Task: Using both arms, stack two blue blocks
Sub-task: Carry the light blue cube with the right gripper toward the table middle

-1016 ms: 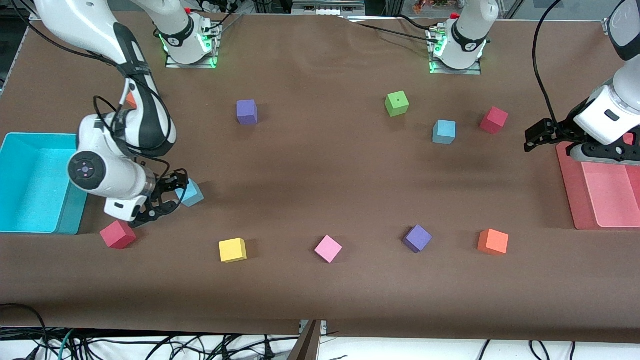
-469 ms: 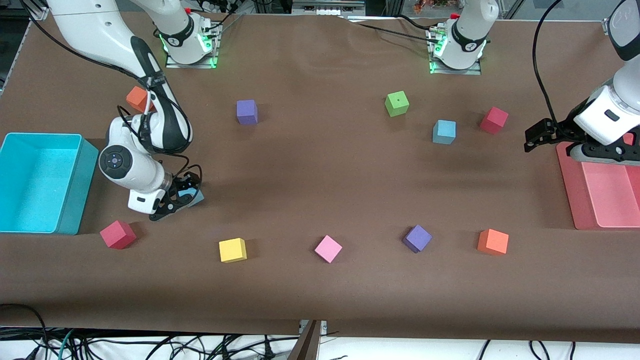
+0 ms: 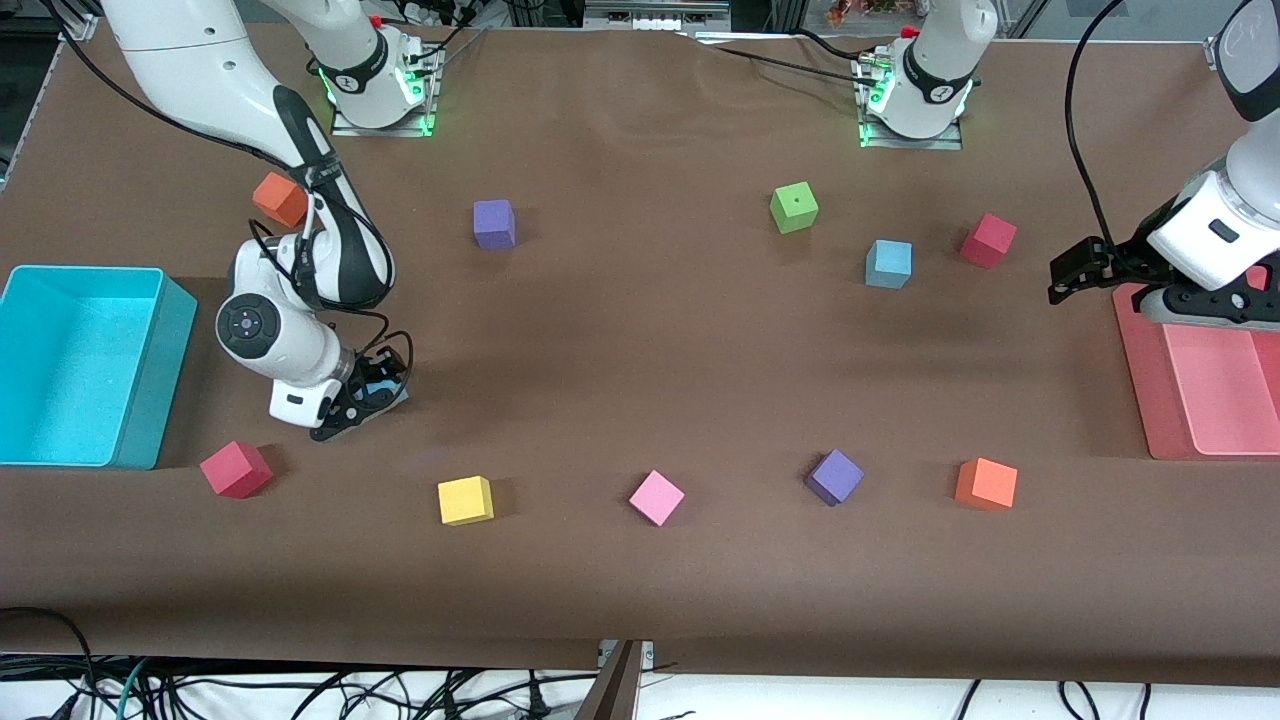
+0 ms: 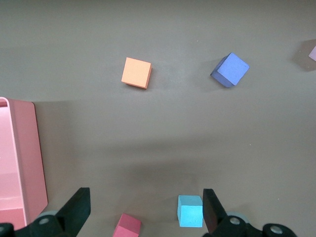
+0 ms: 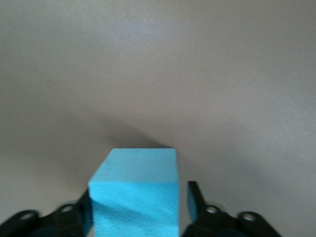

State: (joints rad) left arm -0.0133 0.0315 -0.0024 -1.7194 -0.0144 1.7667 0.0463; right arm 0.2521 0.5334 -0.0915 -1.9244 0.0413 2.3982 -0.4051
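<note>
**Mia:** What is the biggest thing here?

**Ben:** The brown table (image 3: 640, 350). Two white arms are reaching over it. The right arm (image 3: 300, 250) is bending low. The left arm (image 3: 1220, 230) is waiting at its own end of the table.

**Mia:** And the boxes?

**Ben:** A cyan bin (image 3: 165, 380) is sitting at the right arm's end. A pink tray (image 3: 1135, 370) is lying at the left arm's end.

**Mia:** What are the claws doing?

**Ben:** The right gripper (image 3: 360, 405) is down at the table, near the cyan bin. It is closing on a blue block (image 5: 133, 192) between its two fingers. The left gripper (image 3: 1066, 275) is hanging over the table just beside the pink tray. Its fingers are spread wide and holding nothing.

**Mia:** Where is that blue block sitting?

**Ben:** Toward the right arm's end, farther from the front camera than the red cube (image 3: 235, 468).

**Mia:** And its twin?

**Ben:** The other blue block (image 3: 888, 264) is resting alone toward the left arm's end. It is sitting between the green cube (image 3: 794, 207) and the second red cube (image 3: 988, 240), a little nearer the front camera than both.
</note>
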